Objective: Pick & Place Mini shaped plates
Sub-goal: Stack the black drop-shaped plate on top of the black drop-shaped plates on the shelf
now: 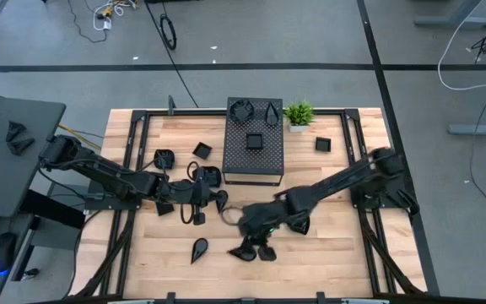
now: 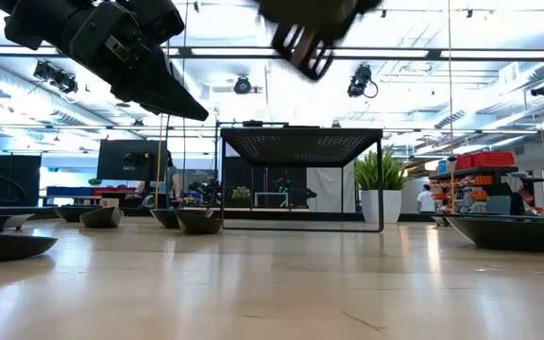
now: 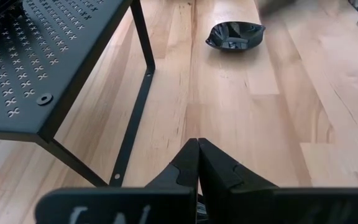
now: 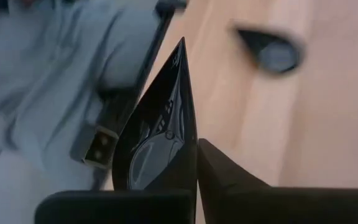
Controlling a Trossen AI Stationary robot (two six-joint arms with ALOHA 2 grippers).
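My right gripper pinches a teardrop plate (point upward); my left gripper hangs shut, empty, beside the perforated box.

Wooden table carries black plates, perforated box, perhaps a plant.

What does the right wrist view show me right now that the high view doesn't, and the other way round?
Only the right wrist view shows the grip close up: the right gripper shut on the rim of a teardrop plate, point forward. Only the high view shows the layout: the perforated box with plates on top, the potted plant, the left gripper beside the box, and loose plates across the table. Both show the right arm's gripper and another teardrop plate lying on the wood.
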